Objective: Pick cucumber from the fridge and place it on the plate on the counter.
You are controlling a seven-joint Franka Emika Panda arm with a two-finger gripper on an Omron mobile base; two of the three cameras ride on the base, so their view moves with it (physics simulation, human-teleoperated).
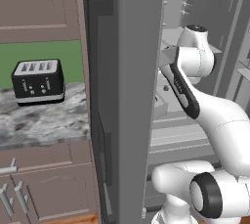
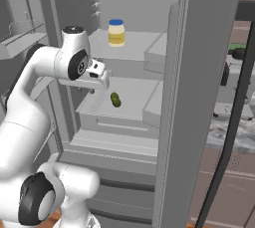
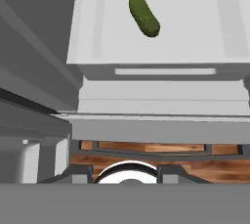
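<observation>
I am looking into the open fridge (image 2: 209,72) with the arm reached in at shelf height. Nearest me in the hand view is a strip of brown wood floor (image 3: 146,148), then the pale grey fronts of the lower drawers (image 3: 161,103), stepped one above the other. Beyond them sits the light grey shelf (image 3: 195,27), flat and plain, with raised side walls.

The cucumber (image 3: 144,14) lies on that shelf, left of its middle and toward the far side. It is short, dark green and bumpy, with a small yellow tip at its far end, and it lies at a slant. In the right base view the cucumber (image 2: 115,99) rests alone on the middle shelf, with bare shelf all round it.

The pincer (image 2: 97,80) hangs at the near left edge of that shelf, apart from the cucumber and holding nothing; its jaws are open. One shelf higher, farther back, stands a jar (image 2: 116,33) with a blue lid.

To the left of the fridge, the marbled counter (image 1: 44,120) carries a black toaster (image 1: 38,81) before a green wall.
</observation>
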